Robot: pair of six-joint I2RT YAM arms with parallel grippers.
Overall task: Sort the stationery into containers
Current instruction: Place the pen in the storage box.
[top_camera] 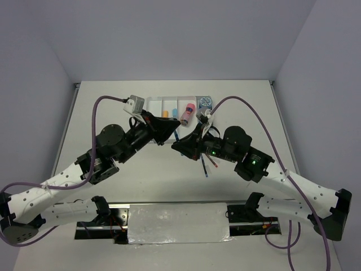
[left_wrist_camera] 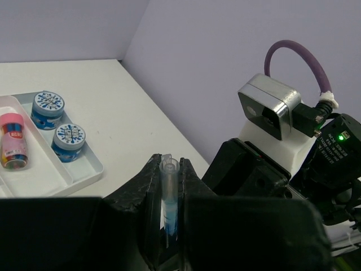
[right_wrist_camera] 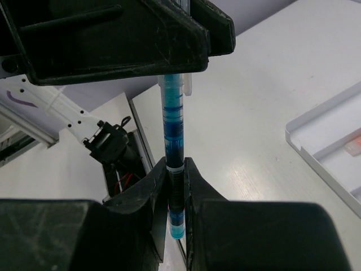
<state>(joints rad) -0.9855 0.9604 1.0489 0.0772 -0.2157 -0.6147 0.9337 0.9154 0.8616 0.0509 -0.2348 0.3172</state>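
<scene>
- The left hand [top_camera: 163,131] is clenched on the upper part of a blue pen [right_wrist_camera: 174,121]. In its wrist view the capped end stands up between the fingers [left_wrist_camera: 151,186], and the grip looks square enough to keep the pen from swinging.
- The blue pen hangs in the air between the two arms, clear of the bench [top_camera: 113,107] and just in front of the tray [top_camera: 154,110]. Each hand pinches a different end. I judge this a handover, or a re-grip to line the pen up with a long compartment.
- The tray is white plastic and lies at the far side of the bench.
  - Its leftmost compartment looks bare.
  - Next come an orange eraser [top_camera: 165,113] and a light-blue eraser [top_camera: 175,111].
  - After those comes a pink cylinder [left_wrist_camera: 12,148], lying along its slot.
  - Two blue patterned rolls [left_wrist_camera: 48,107] stand flat in the rightmost slot.
  - Like sits with like, so the pen probably belongs in the bare slot.
- The right hand [right_wrist_camera: 176,169] is clenched on the lower part of the same pen, and the tip pokes out below its fingers. With both hands tight, one must let go before the pen can travel.
- A red pen [top_camera: 214,164] lies on the bench under the right arm, beside what seems to be another thin pen. Neither is sorted yet.
</scene>
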